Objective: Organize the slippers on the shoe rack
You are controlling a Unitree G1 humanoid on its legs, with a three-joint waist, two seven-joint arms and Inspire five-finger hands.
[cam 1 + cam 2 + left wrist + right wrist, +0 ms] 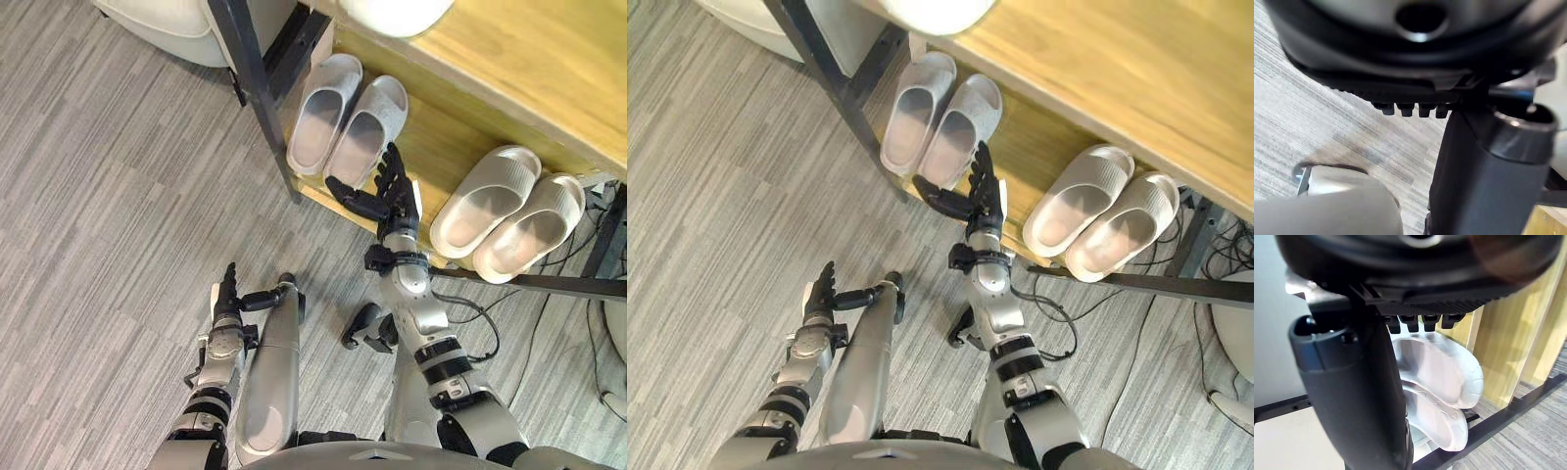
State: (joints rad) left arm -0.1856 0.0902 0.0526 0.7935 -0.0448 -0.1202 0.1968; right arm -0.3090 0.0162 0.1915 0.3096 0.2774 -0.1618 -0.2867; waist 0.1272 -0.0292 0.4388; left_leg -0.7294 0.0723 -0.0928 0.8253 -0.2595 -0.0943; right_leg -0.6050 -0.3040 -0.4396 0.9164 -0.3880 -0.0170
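Two pairs of slippers stand on the lower wooden shelf [441, 147] of the shoe rack. A grey pair [348, 122] is at the left end, and a beige pair [509, 211] is at the right. My right hand [395, 199] is open at the shelf's front edge, just right of the grey pair's heels, with straight fingers and nothing in it. The right wrist view shows that grey pair [1442, 382] close past the thumb [1352, 396]. My left hand [227, 299] hangs open low over the floor, in front of the rack's left end.
A black frame post [255, 88] runs down the rack's left end, and another runs down its right end. A white object [392, 15] lies on the upper shelf. White furniture [162, 20] stands at the back left. Grey floor [108, 196] spreads leftward.
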